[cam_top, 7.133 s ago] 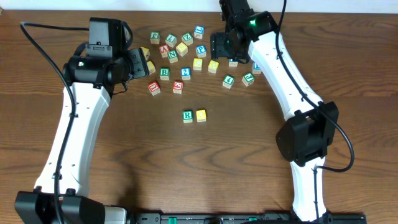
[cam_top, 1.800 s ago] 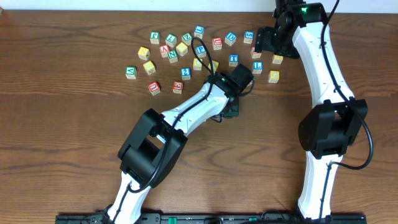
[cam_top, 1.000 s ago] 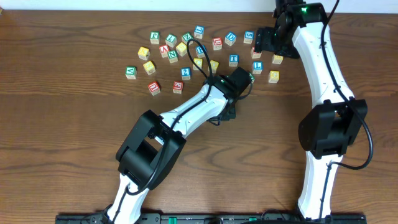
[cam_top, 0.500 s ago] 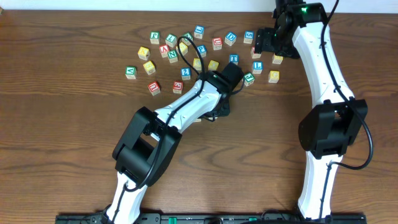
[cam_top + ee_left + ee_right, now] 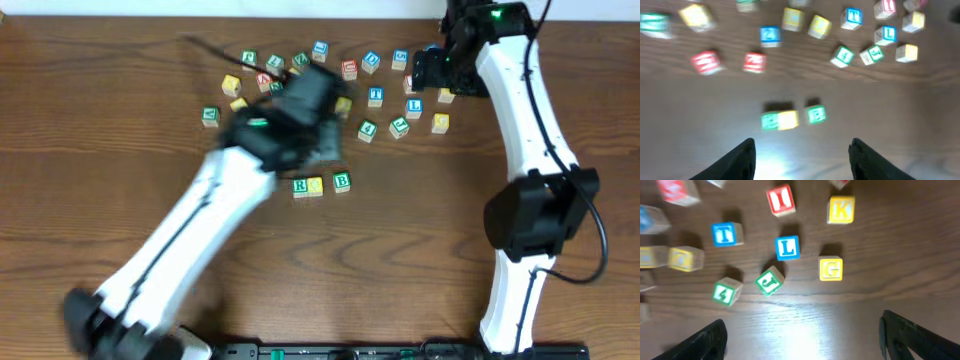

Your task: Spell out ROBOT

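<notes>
Green R point(image 5: 301, 186) touching yellow cube point(image 5: 316, 185), green B point(image 5: 342, 181) just beside, on your worktop point(image 5: 420, 260); blue T point(image 5: 376, 96) well apart. Your left hand point(image 5: 802, 145) part open, right hand point(image 5: 802, 322) spread wide: both empty.

Tabletop point(image 5: 80, 200): brown wood grain, smooth, low sheen; pale glare patches in both wrist views.
Cubes green R point(image 5: 300, 186), green B point(image 5: 342, 181), blue T point(image 5: 726, 234): pale bare wood edges, painted matt faces.
Left arm point(image 5: 190, 230), right arm point(image 5: 520, 100): smooth, glossy white plastic shells with black matt joints.
</notes>
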`<control>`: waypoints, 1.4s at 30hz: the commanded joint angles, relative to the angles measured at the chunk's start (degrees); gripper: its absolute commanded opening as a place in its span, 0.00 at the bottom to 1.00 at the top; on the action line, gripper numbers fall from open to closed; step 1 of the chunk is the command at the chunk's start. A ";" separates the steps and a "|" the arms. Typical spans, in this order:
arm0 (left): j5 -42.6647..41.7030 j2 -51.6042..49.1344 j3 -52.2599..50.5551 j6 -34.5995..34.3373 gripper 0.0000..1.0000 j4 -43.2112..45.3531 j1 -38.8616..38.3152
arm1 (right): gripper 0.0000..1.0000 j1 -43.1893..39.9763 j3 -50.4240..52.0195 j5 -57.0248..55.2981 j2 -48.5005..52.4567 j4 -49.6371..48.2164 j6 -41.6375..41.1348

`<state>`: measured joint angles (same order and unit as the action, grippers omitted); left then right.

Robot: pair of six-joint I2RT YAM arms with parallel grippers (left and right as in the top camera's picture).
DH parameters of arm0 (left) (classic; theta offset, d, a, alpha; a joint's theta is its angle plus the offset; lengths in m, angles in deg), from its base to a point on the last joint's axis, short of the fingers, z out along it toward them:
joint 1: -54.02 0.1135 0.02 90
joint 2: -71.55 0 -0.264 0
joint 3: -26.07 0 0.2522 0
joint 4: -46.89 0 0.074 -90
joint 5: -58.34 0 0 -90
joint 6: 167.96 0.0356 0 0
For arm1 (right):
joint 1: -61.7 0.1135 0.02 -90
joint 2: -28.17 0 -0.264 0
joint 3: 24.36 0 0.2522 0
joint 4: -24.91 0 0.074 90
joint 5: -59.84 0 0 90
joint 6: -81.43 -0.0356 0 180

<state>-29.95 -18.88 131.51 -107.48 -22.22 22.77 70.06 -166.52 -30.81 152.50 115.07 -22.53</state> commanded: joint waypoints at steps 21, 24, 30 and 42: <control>0.50 9.09 0.37 19.67 1.00 -9.31 38.69 | 0.99 -16.90 -0.04 0.83 -14.16 5.05 9.77; 0.48 7.98 0.37 19.65 1.00 -9.77 38.66 | 0.99 -16.90 -0.04 0.83 -14.16 5.11 9.77; 0.48 7.34 0.37 19.65 1.00 -9.77 38.66 | 0.99 -16.90 -0.04 0.83 -14.16 5.11 9.77; 0.48 7.34 0.37 19.65 0.99 -9.77 38.66 | 0.99 -16.90 -0.04 0.83 -14.16 5.09 9.77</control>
<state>-29.79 -11.45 131.58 -88.42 -31.62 61.15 53.36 -166.63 -29.95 138.36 120.10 -13.70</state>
